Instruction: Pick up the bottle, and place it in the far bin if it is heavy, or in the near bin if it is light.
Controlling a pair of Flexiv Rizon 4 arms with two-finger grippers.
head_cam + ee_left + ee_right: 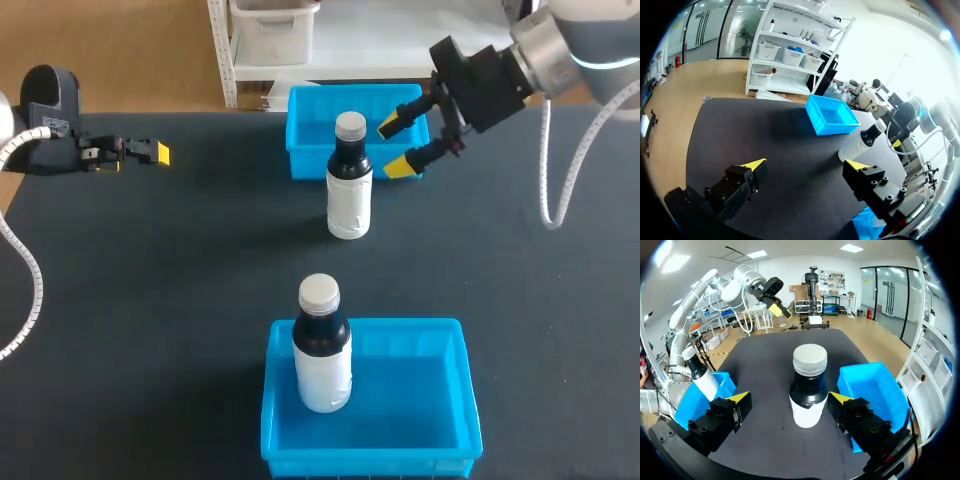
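Near bin with one bottle upright at its left side. Upright on table, just before far bin: second bottle. Right gripper wide apart, empty, just beside it, not touching. Left gripper spread wide, empty, well apart at table's left.

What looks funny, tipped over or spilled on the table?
Nothing stands out. The table bottle stands upright and capped in front of the far bin. The second bottle stands upright and capped inside the near bin. No spill shows.
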